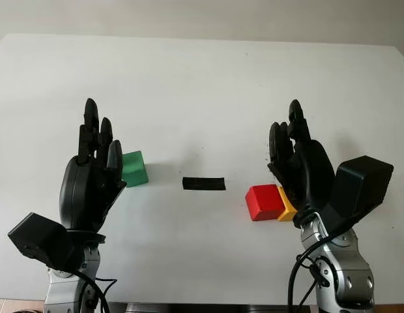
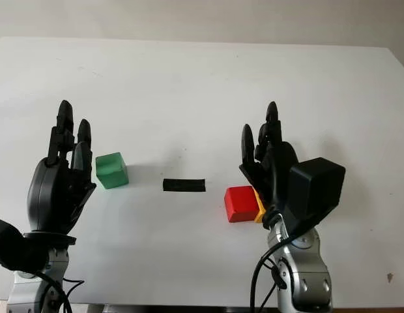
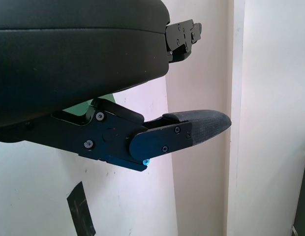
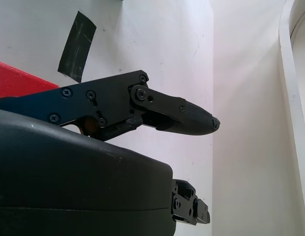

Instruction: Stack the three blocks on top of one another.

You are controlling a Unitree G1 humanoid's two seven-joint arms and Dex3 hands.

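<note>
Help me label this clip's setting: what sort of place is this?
Probably a lab test bench: a bare white table with only a green block, red block, orange block and a black tape marker.

On the white table [image 2: 202,78] a green block [image 2: 111,169] sits just beside the open left hand [image 2: 58,176]. A black strip [image 2: 184,185] (probably tape) lies between it and the red block [image 2: 240,203], which touches an orange block [image 2: 259,206] partly hidden behind the open right hand [image 2: 270,163].
</note>
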